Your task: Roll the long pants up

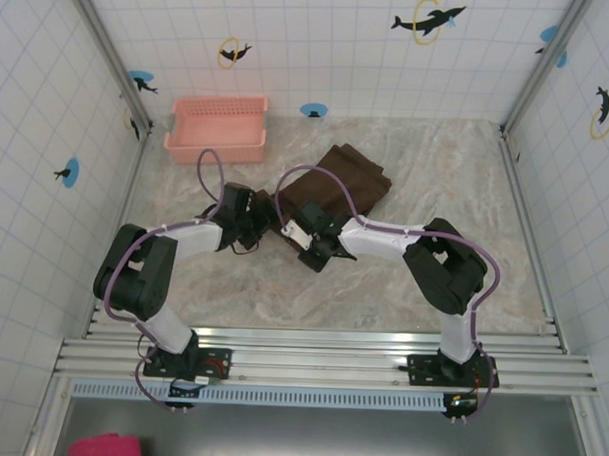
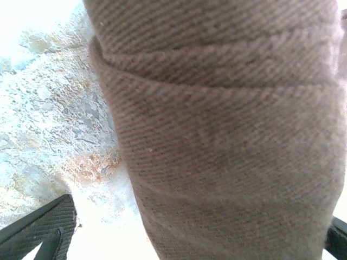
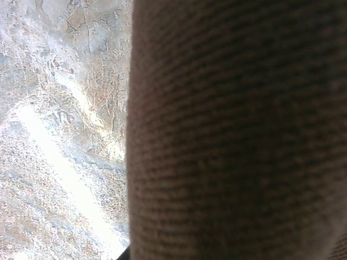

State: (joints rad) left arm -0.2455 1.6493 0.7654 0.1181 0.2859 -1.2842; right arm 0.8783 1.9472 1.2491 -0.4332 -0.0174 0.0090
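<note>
Brown twill cloth, lying in stacked layers, stands between the spread fingers point(image 2: 46, 227) of the left pincer point(image 2: 184, 241), which is wide open and grips nothing. Right pincer point(image 1: 300, 234): almost closed, with cloth hard against its camera; judged to be nipping a fold.

Item: the long pants point(image 1: 344, 184), a compact dark bundle on the tabletop point(image 1: 437, 163), to the right of the pink basket point(image 1: 216, 128) and nearer the arms, not touching it.

Progress, as judged: the legs are gathered narrow and the end at the pincers is wound a few turns. The flat slab beyond is not yet rolled. Roughly midway.
</note>
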